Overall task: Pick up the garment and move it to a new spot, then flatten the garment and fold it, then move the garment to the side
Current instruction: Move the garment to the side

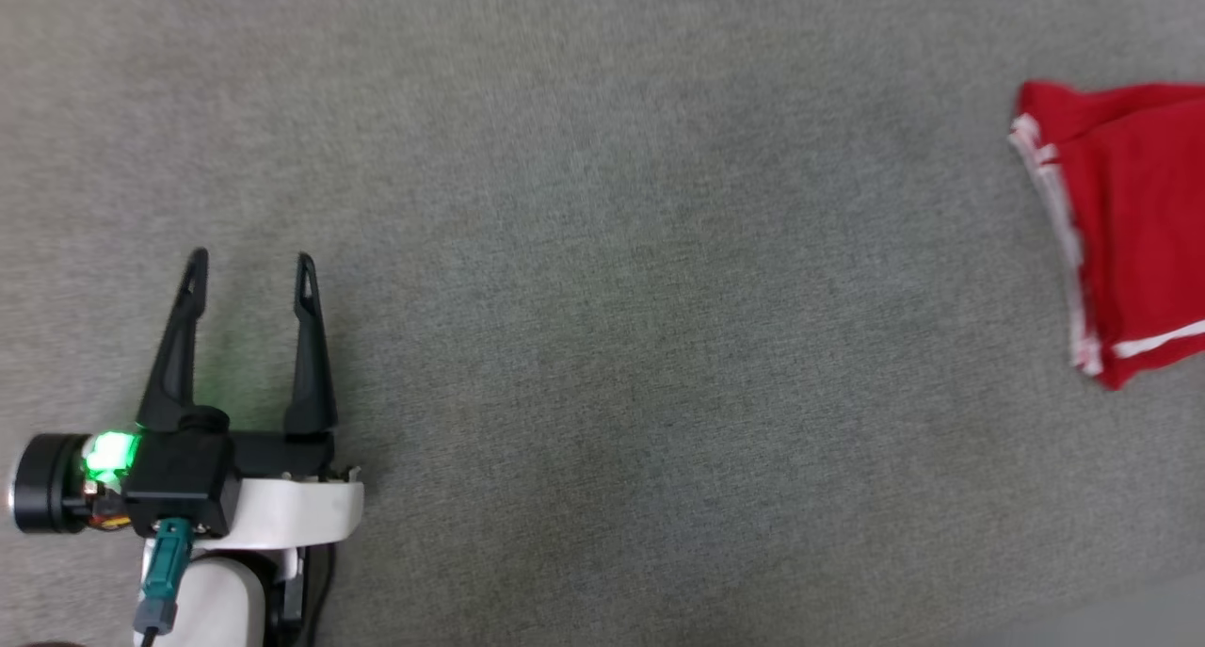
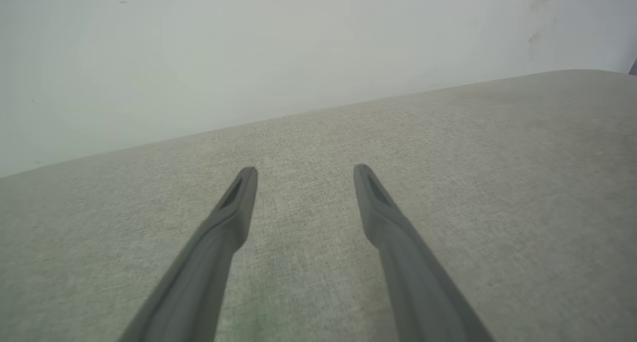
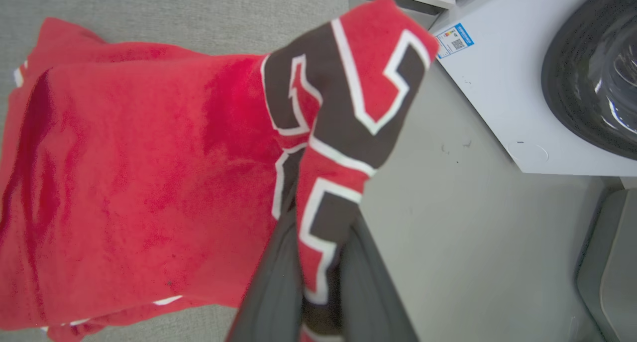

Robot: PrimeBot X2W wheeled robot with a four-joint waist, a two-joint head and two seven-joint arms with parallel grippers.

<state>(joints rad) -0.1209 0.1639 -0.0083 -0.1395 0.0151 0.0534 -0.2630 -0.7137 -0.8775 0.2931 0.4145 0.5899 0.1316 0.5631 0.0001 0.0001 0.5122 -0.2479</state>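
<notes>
The garment (image 1: 1134,223), a red jersey with red-and-white striped trim, lies at the right edge of the head view on the grey fabric surface (image 1: 602,251). In the right wrist view a fold of the garment (image 3: 119,182) with black, white-outlined lettering is pinched between the two dark fingers (image 3: 271,292) of my right gripper (image 3: 318,252), which is shut on it. The rest of the cloth spreads to the left below. My left gripper (image 1: 251,263) stands open at the lower left, far from the garment, and its open fingers (image 2: 234,212) hover over bare fabric.
A white washing machine (image 3: 502,103) with a dark round door (image 3: 597,73) stands at the upper right of the right wrist view, beyond the pale floor (image 3: 458,242). A pale wall (image 2: 249,48) rises behind the surface's far edge in the left wrist view.
</notes>
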